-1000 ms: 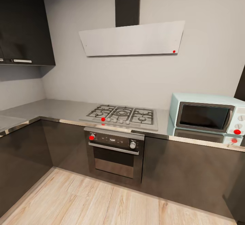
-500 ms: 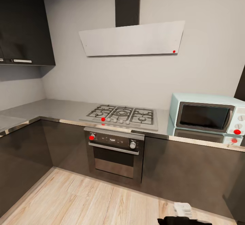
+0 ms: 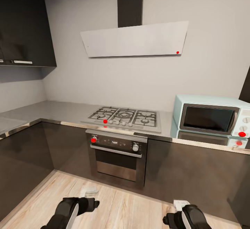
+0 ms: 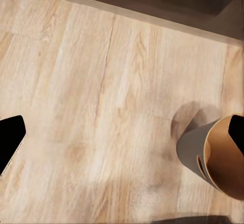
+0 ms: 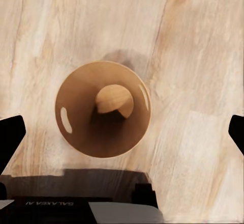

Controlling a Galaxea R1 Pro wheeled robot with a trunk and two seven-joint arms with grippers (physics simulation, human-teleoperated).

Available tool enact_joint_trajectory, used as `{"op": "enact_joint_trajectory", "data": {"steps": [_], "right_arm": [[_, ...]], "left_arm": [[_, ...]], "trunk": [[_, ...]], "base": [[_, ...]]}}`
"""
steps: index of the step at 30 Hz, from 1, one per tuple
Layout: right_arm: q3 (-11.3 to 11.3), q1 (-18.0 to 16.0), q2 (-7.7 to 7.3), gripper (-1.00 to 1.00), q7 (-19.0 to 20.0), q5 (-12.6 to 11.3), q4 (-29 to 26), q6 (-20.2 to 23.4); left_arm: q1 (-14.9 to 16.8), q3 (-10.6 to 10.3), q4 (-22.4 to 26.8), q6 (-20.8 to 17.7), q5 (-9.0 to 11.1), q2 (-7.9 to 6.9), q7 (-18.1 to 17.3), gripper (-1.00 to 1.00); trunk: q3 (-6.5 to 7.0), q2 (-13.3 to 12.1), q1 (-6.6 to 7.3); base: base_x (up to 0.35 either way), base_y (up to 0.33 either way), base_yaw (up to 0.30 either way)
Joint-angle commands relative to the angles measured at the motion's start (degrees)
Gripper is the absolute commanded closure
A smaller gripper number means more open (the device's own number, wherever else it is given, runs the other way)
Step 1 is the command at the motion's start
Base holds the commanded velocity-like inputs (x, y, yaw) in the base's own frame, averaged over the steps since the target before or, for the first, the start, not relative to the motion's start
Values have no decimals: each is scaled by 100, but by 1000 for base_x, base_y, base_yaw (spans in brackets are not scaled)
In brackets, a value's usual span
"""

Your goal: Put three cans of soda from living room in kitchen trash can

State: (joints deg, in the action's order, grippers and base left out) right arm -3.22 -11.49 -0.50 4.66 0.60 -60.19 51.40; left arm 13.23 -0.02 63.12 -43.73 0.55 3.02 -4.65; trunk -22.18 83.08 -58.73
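Kitchen (image 3: pixel 114 83): dark cabinets (image 3: pixel 194 173), oven (image 3: pixel 117 159) under the hob (image 3: pixel 124 116), microwave (image 3: pixel 208 118) on the counter. Trash can (image 5: pixel 103 109) stands upright on the wood floor (image 4: pixel 101 107), straight under the right gripper (image 5: pixel 122 132), nothing visible inside. Left gripper (image 4: pixel 122 142) beside it. Both grippers' fingers spread wide, holding nothing.

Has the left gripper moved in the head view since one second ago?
Yes. The left gripper has risen into view from below the frame, onto the wood floor below the oven, which has not shifted.
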Motion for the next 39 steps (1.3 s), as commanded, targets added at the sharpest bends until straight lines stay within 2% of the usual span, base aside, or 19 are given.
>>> {"op": "enact_joint_trajectory", "data": {"steps": [1, 7, 12, 17, 18, 23, 27, 32, 39], "right_arm": [[-1, -55, -8, -100, -16, -3, 179, -54], [-8, -289, -37, -100, -69, 0, 1173, -387], [-11, -426, -55, -100, -94, 2, 1925, -696], [-10, -529, -73, -100, -191, 6, 2298, -891], [-11, -555, -76, -100, -243, 6, 2373, -938], [-14, -614, -79, -100, -347, 15, 2441, -977], [-16, -975, -65, -100, -609, 3, 2484, -954], [-7, -1402, 9, -100, -981, -10, 2516, -863], [3, -1567, 51, -100, -1150, -14, 2527, -729]], "left_arm": [[74, -3, 14, -101, -5, -1, 5, -100], [298, 30, 61, -427, 27, -30, 21, -100], [354, 36, 97, -655, 36, -4, 32, -100], [373, 37, 105, -824, 37, 8, 43, -100], [376, 37, 113, -952, 40, 10, 46, -100], [385, 47, 118, -1247, 46, 14, 49, -100], [380, 57, 59, -1366, 49, 50, 56, -100], [375, 67, 19, -1425, 50, 91, 59, -100], [369, 56, -20, -1345, 53, 109, 39, -100]], "trunk": [[0, 0, 0], [0, 0, 0], [0, 0, 0], [0, 0, 0], [0, 0, 0], [0, 0, 0], [0, 0, 0], [0, 0, 0], [0, 0, 0]], "base": [[0, 0, 0], [0, 0, 0], [0, 0, 0], [0, 0, 0], [0, 0, 0], [0, 0, 0], [0, 0, 0], [0, 0, 0], [0, 0, 0]]}}
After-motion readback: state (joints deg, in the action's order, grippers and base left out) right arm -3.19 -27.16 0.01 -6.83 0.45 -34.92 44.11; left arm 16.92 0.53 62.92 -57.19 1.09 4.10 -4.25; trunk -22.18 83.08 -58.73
